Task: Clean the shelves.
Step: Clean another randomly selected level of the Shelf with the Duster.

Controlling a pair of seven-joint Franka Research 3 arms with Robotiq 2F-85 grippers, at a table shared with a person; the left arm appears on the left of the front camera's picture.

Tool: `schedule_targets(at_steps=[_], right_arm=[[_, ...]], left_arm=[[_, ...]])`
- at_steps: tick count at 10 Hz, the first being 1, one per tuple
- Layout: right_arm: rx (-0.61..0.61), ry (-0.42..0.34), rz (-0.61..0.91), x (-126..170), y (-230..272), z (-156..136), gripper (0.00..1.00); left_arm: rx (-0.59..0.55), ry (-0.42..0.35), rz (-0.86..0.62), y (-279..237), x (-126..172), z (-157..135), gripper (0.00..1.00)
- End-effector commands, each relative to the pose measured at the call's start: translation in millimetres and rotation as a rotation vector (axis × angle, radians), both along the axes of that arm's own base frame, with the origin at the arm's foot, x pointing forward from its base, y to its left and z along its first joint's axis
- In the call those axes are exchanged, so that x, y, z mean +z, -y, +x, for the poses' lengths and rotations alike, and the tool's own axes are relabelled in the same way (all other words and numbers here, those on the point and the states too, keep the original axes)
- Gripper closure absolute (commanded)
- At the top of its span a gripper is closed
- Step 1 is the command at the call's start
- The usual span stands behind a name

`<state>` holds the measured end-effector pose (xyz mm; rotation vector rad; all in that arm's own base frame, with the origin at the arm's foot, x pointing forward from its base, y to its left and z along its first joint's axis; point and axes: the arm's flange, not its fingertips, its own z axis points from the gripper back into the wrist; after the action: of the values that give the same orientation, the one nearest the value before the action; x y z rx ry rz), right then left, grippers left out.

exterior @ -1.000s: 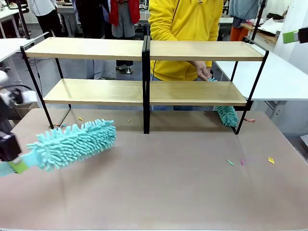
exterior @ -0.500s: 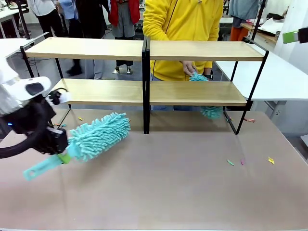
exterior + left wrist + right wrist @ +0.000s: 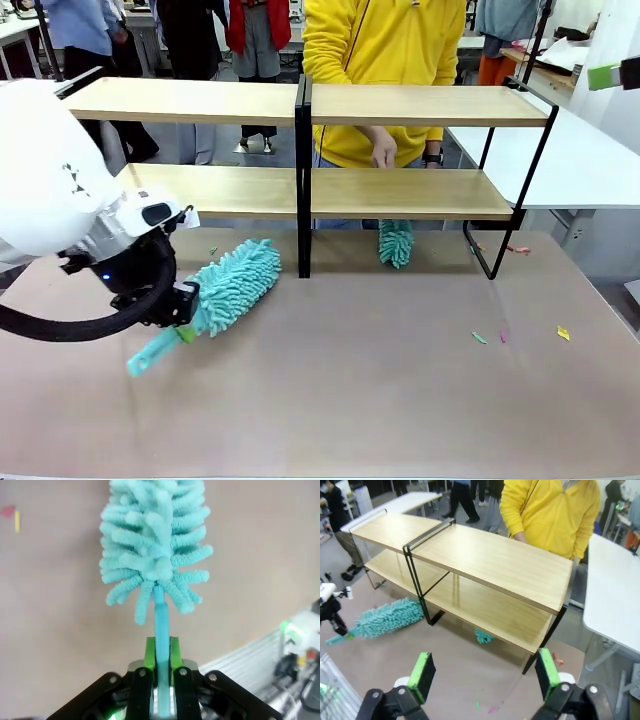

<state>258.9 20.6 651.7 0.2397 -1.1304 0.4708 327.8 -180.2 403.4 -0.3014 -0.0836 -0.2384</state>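
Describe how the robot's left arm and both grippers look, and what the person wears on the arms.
Left arm: bulbous white shell, black wrist, looping black cable. Left gripper and right gripper: black, with bright green pads. Person: yellow sleeves, dark wristband.

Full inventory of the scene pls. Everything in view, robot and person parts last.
shelves: 1 two-tier rack, light wood on a black frame, far half of the tabletop
duster: 1, teal, fluffy head near the tabletop, left of the rack's centre post
second duster: 1, teal, hanging below the lower board, right of the centre post
scraps: a few, green, pink and yellow, on the tabletop at right
tabletop: 1, grey-brown
white table: 1, right of the rack
person's hand: 1, behind the rack, between the boards
left gripper: shut on the duster's handle
right gripper: open, empty, high over the table
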Motion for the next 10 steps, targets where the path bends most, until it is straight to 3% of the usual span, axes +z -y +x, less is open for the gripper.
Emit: schedule_targets(at_steps=[1,10], right_arm=[[0.005,0.002,0.009,-1.2,0.3,1.2,0.0],[0.005,0.002,0.009,-1.2,0.3,1.2,0.0]], left_arm=[[0.038,0.046,-0.06,10.3,9.1,26.4,0.88],[0.101,0.037,-0.097,30.4,4.6,85.7,0.88]])
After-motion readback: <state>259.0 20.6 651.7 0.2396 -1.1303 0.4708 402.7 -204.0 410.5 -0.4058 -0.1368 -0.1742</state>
